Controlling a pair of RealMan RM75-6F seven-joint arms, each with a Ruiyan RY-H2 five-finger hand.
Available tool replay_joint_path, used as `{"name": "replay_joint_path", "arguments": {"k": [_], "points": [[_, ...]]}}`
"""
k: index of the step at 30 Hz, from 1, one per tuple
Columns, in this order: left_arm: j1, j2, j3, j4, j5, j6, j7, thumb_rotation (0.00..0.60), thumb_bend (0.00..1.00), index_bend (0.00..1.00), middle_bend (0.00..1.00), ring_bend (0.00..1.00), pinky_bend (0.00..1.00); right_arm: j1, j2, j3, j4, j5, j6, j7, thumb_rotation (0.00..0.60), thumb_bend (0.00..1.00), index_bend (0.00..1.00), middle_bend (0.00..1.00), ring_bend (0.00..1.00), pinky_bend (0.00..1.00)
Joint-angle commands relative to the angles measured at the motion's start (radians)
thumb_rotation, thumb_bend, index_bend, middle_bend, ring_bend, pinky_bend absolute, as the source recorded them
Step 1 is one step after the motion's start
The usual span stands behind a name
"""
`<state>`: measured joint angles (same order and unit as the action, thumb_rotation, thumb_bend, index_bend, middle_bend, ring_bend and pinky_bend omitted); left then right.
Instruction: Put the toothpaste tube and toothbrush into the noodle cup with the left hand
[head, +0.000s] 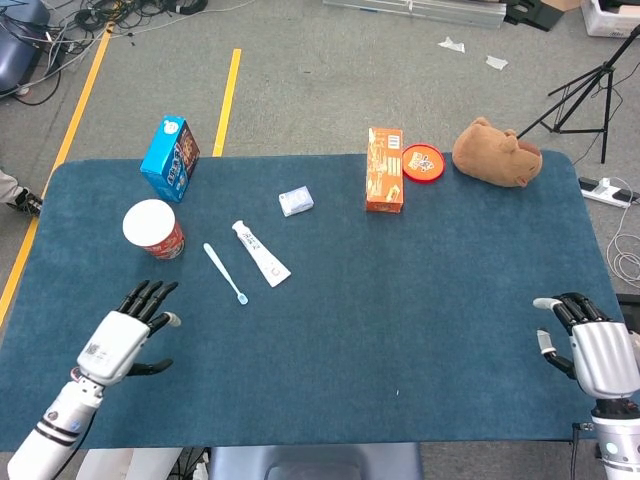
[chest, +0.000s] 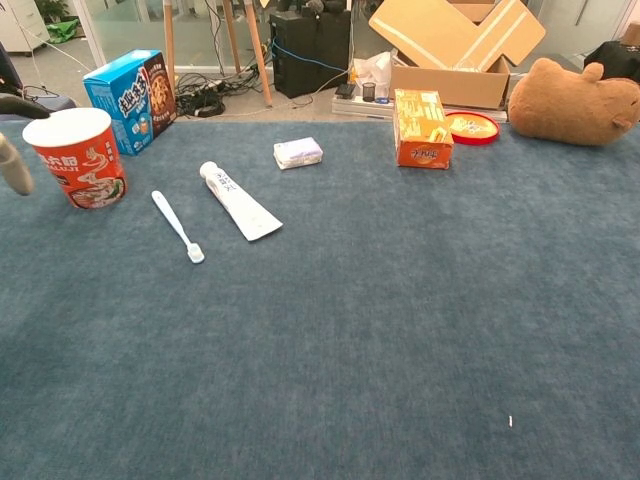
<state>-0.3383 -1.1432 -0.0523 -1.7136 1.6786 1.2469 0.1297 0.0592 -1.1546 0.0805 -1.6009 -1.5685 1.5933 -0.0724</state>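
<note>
Two items, the toothbrush (head: 225, 272) and tube (head: 261, 253), are lying beside the cup (head: 153, 229). The left hand (head: 122, 334), spread and empty, is short of the toothbrush and to its left.

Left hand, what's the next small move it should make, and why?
Probably carry the left hand forward and a little right, to hover over the toothbrush. The hand is open, holds nothing, and sits nearer the robot than both items. The toothbrush and the toothpaste tube lie flat on the cloth beside the noodle cup, neither of them in it; the toothbrush looks closer to the hand.
</note>
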Motion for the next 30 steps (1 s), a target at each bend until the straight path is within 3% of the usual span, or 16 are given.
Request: {"name": "replay_joint_path", "arguments": {"k": [1,7,14,30], "points": [[-0.085,-0.021,-0.034,-0.003,-0.016,-0.099,0.047,0.6,0.0,0.38,0.04,0.0,0.02,0.001,0.001,0.001,-0.003,0.003,-0.003,-0.003,0.6,0.35,0.39,0.43,0.29,0.56],[-0.17,-0.08,-0.058,0.068,-0.035,-0.183,0.071,0.6,0.0,0.34,0.02,0.0,0.01,0.011,0.03,0.008,-0.026,0.012,-0.025,-0.053,0.6,0.35,0.39,0.42,0.29,0.56],[-0.297,-0.193,-0.066,0.296,-0.004,-0.266,-0.008,0.6,0.0,0.2,0.0,0.0,0.0,0.019,0.028,0.024,-0.049,0.031,-0.03,-0.042,0.6,0.35,0.39,0.42,0.29,0.56],[-0.522,-0.37,-0.073,0.648,-0.024,-0.422,-0.074,0.6,0.0,0.2,0.0,0.0,0.0,0.032,0.021,0.078,0.037,0.154,-0.083,0.078,0.6,0.35,0.39,0.42,0.29,0.56]]}}
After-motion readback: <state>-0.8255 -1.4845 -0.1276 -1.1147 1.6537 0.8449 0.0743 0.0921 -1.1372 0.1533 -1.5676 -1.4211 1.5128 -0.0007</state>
